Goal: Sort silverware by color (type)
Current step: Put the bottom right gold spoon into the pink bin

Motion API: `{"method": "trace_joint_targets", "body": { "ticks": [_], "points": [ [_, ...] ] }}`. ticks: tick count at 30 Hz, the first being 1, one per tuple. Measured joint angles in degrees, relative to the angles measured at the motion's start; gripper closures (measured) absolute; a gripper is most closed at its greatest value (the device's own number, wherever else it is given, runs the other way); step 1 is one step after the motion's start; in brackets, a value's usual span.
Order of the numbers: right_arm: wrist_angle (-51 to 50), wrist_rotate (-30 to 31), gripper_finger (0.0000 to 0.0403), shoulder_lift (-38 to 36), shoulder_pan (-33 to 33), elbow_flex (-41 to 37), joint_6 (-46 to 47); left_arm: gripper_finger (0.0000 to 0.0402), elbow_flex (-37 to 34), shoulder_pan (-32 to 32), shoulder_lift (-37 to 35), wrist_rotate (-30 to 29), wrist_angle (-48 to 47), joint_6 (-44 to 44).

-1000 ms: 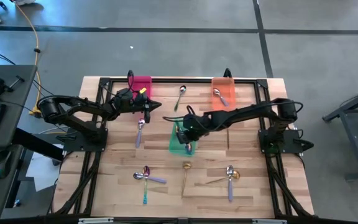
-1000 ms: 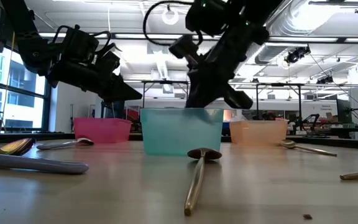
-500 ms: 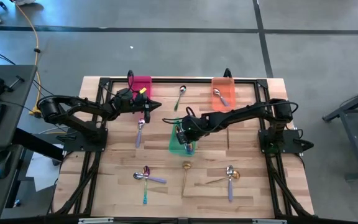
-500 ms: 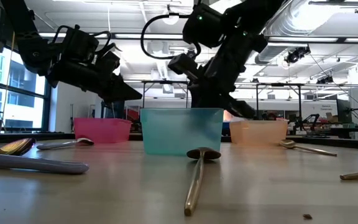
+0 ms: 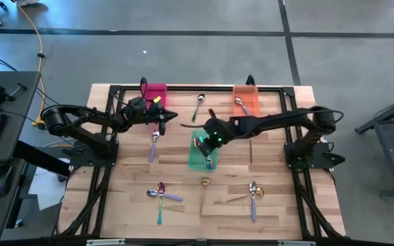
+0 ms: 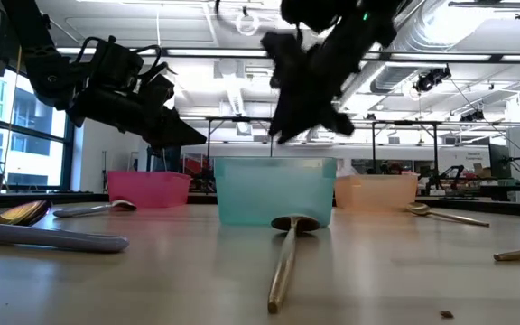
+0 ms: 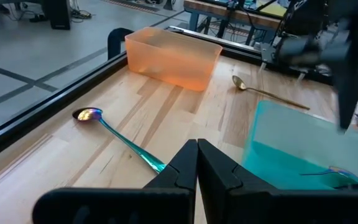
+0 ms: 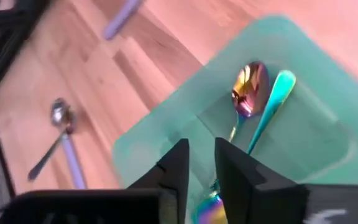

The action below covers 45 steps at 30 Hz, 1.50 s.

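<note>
High view shows the translucent green plastic bin [image 5: 201,154] at the middle of the pale wood-plank surface [image 5: 272,205], with the right gripper [image 5: 204,140] poised over its middle; its jaws stand slightly parted with nothing between them. Inside the green bin lie thin iridescent spoons with teal handles [image 8: 257,102], glossy and rainbow-tinted; a third bowl at the frame edge is cut off. The left gripper [image 5: 172,115] hangs beyond the bin's left side, jaws pressed together and empty, above a purple-handled silver spoon [image 5: 154,145]. A slim gold spoon [image 6: 287,257] lies just in front of the bin.
</note>
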Motion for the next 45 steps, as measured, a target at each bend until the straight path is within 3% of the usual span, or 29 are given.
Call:
{"method": "trace_joint_targets", "body": {
  "ticks": [8, 14, 21, 25, 30, 38, 45],
  "points": [
    [-14.3, 2.3, 0.04, -7.5, 5.6, 0.0, -5.9, 0.0401, 0.0, 0.0, 0.0, 0.0, 0.0, 0.0],
    [-24.1, 1.8, 0.0354, -5.2, 13.3, -0.6, -2.6, 0.0401, 0.0, 0.0, 0.0, 0.0, -0.2, -0.1],
    [-26.3, 0.5, 0.0263, -3.9, 21.9, -0.6, 2.2, 0.0401, 0.0, 0.0, 0.0, 0.0, -2.7, -0.1],
    [-29.2, 0.2, 0.0233, -3.6, 27.2, -0.6, 1.9, 0.0401, 0.0, 0.0, 0.0, 0.0, -3.9, -0.1],
    [-31.5, 0.9, 0.0227, -2.3, 33.1, -0.5, 1.3, 0.0401, 0.0, 0.0, 0.0, 0.0, -3.8, -0.1],
    [-30.3, -0.4, 0.0227, 3.3, 36.9, -0.5, 1.4, 0.0401, 0.0, 0.0, 0.0, 0.0, -3.9, -0.1],
    [-28.8, -0.7, 0.0265, 7.6, 37.2, -0.5, -3.3, 0.0401, 0.0, 0.0, 0.0, 0.0, -3.9, -0.6]
  ]
}}
